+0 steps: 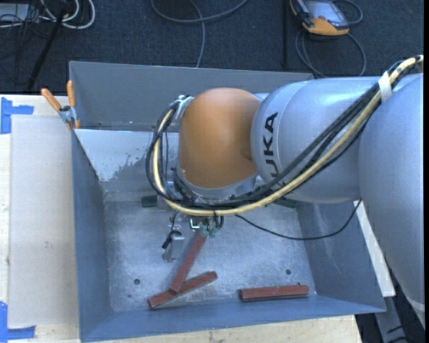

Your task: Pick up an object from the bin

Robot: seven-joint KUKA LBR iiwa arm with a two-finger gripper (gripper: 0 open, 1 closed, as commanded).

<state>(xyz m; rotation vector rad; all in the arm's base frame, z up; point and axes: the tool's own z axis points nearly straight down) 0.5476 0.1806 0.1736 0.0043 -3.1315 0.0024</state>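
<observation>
1. Near the middle of the bin's point(121, 256) floor a reddish-brown tilted stick point(188, 263) leans. Its upper end is right at my jaws and its lower end is down by a second stick point(183, 290).
2. Its top end is off the floor, so I judge the pick begun but not finished. The lift clear of the bin is left.
3. My jaws sit low over the floor beneath my orange cover point(216, 136) and looping cables point(157, 164). I cannot tell how wide they stand, nor whether they truly clamp the tilted stick or only touch it.
4. The second stick lies flat toward the bin's near edge.
5. A third stick point(274, 292) lies flat toward the near right corner, well apart from my jaws.
</observation>
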